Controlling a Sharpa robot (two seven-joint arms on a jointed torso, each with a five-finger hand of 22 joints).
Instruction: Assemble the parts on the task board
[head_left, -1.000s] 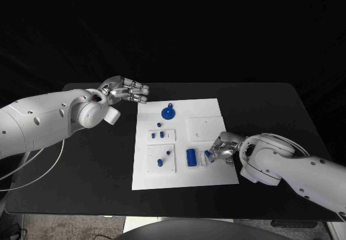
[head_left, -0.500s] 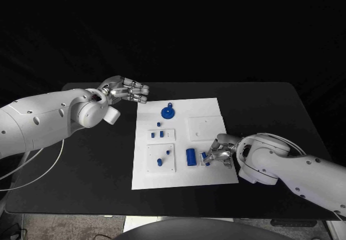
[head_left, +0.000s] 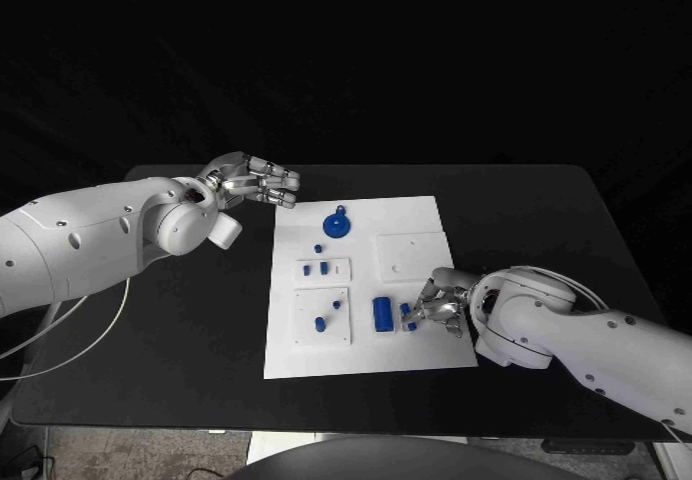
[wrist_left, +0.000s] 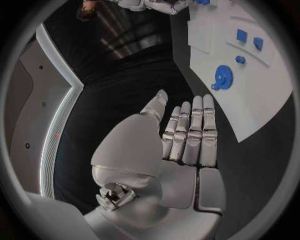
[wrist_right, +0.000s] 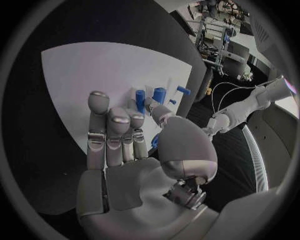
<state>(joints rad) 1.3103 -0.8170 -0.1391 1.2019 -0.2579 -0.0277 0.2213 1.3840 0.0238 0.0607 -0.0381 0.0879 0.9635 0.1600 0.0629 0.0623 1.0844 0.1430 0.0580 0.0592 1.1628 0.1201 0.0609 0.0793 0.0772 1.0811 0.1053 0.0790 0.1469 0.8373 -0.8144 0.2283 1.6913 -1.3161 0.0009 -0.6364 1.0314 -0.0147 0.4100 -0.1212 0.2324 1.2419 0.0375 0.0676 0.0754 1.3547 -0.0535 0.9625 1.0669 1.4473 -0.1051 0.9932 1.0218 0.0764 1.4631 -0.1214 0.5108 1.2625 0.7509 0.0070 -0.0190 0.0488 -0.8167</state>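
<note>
While closed, right hand (head_left: 441, 305) just beside blue block (head_left: 382, 314) on task board (head_left: 418, 222).

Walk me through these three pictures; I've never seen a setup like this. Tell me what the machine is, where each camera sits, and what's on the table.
This is a robot with two white arms, each ending in a silver robot hand. The square picture looks down from its head at a black table. The two round pictures come from cameras at the wrists, behind each palm.

On the table lies a white task board carrying small blue parts, among them a gear and a block.

The left robot hand hovers beside the board's far corner, holding nothing. The right robot hand reaches down beside the block; whether it grips a small blue piece there is unclear.
</note>
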